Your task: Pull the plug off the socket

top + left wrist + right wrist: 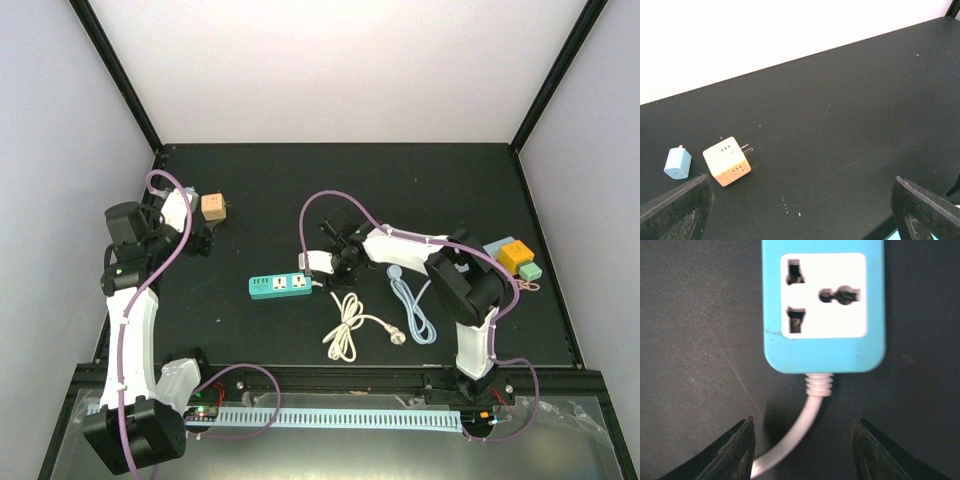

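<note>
A white back wall rises behind a matte black tabletop; pale lavender side walls flank it; black frame struts run up the corners; light is soft and even

End of a teal power strip on a black table, white socket face with dark slots, ribbed collar and white cable curving lower left, right gripper fingertips spread either side of the cable

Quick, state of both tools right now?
Left tool: open, empty.
Right tool: open, straddling the white cable of the power strip, not gripping it.
</note>
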Tool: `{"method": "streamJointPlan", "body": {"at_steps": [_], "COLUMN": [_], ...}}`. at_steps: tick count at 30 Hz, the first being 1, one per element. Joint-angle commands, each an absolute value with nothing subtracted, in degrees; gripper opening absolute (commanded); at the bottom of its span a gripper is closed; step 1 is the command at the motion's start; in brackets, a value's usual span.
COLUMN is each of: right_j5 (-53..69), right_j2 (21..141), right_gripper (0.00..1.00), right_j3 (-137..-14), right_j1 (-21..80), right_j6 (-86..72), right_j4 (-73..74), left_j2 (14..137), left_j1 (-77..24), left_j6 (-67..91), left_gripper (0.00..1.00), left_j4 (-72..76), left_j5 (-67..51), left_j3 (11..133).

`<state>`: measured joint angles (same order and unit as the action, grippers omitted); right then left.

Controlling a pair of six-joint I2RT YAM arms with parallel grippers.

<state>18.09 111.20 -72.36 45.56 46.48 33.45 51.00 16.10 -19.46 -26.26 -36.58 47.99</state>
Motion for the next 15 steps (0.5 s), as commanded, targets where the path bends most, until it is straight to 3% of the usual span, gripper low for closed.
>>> {"method": "streamJointPlan", "body": {"at_steps": [1, 7, 15], "right_j5": [15.6, 11.0, 2.3], "right_j2": [113.8, 117.7, 127.5], "right_gripper": [0.52, 0.41, 0.36], "right_j3": [-74.3, -79.8, -91.3], "right_j1": [47.2, 47.2, 45.5], "right_j6": [46.1, 46.7, 49.4], "right_j4": [33.2, 33.9, 33.4], "left_j2": [50.1, 49.6, 49.7], "left_j1": [16.1, 16.2, 16.3], "left_j6": [-18.4, -18.8, -18.9], "left_gripper": [0.99, 0.99, 0.99], "left_j4": [-23.8, -23.3, -23.2], "left_j5": [-38.4, -38.3, -38.2], "left_j3": [47.7, 46.9, 46.7]}}
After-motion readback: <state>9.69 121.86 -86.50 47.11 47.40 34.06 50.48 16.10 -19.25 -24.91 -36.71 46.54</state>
